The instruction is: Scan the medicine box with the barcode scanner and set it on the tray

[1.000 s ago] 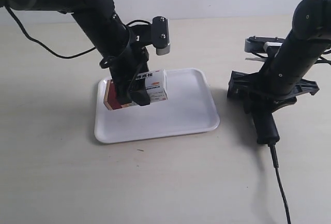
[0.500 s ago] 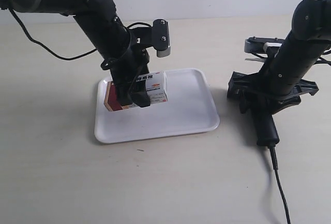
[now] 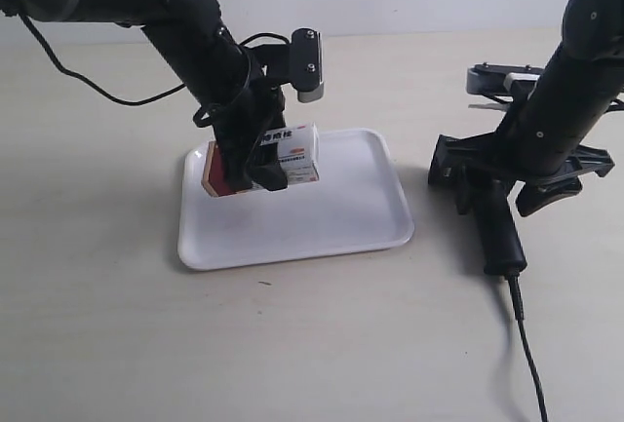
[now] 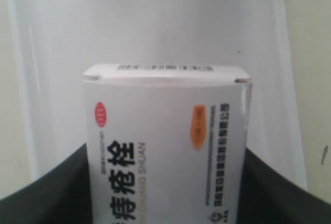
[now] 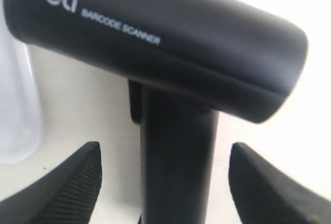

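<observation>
The left end effector (image 3: 255, 171) is clamped on the small white cardboard medicine box (image 3: 289, 155), held directly above the flat white plastic tray (image 3: 331, 222), long axis running nine to three o'clock. The right end effector (image 5: 165, 182) stands apart astride the black pistol-shaped barcode scanner (image 3: 485, 210) on the table (image 3: 312, 344).

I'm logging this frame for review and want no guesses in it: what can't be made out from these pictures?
- Whether the medicine box touches the tray: exterior view, the left gripper hides its underside.
- The small print on the box: left wrist view, too blurred and small.
- The scanner's handle end and cable: right wrist view, cut off by the edge.
</observation>
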